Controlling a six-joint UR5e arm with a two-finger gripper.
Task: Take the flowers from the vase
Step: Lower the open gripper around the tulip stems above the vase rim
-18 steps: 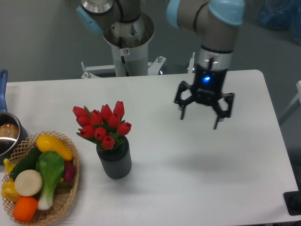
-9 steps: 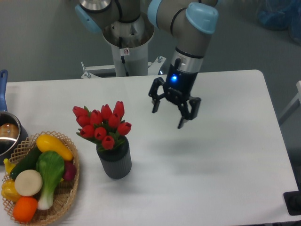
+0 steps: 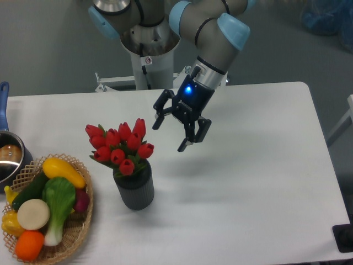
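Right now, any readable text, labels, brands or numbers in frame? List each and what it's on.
No text can be read.
Small white sticker with a red mark on the robot base column: too small and blurred to read.
Claw, flowers, vase, wicker basket and pot: no visible lettering.

One vase holds one bunch of about ten red tulips. One wicker basket and one steel pot stand on one desk.
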